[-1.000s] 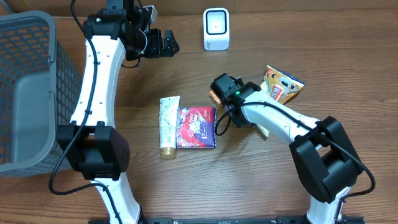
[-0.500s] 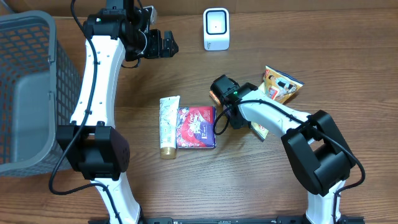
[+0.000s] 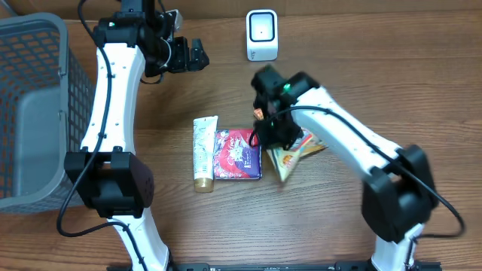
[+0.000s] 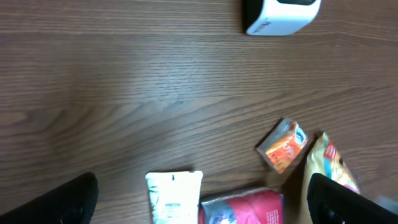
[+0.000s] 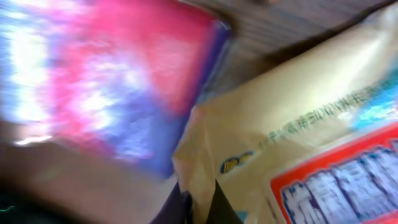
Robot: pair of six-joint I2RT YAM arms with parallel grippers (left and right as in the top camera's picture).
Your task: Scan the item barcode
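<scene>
My right gripper (image 3: 276, 138) is shut on the edge of a yellow snack bag (image 3: 290, 155), which hangs tilted just right of a red packet (image 3: 238, 154). In the right wrist view the dark fingertips (image 5: 219, 202) pinch the bag's crimped edge (image 5: 292, 137) over the blurred red packet (image 5: 118, 74). The white barcode scanner (image 3: 261, 35) stands at the back of the table. My left gripper (image 3: 193, 54) is open near the back, left of the scanner, with nothing in it. Its view looks down on the scanner (image 4: 281, 14) and the bag (image 4: 331, 165).
A white tube (image 3: 204, 150) lies against the red packet's left side. A small orange box (image 4: 283, 145) sits behind the packet, close to my right arm. A grey mesh basket (image 3: 30, 113) fills the far left.
My right gripper has shut on the snack bag and carried it from the right side of the table up and leftward, beside the red packet. The left arm has barely moved.
</scene>
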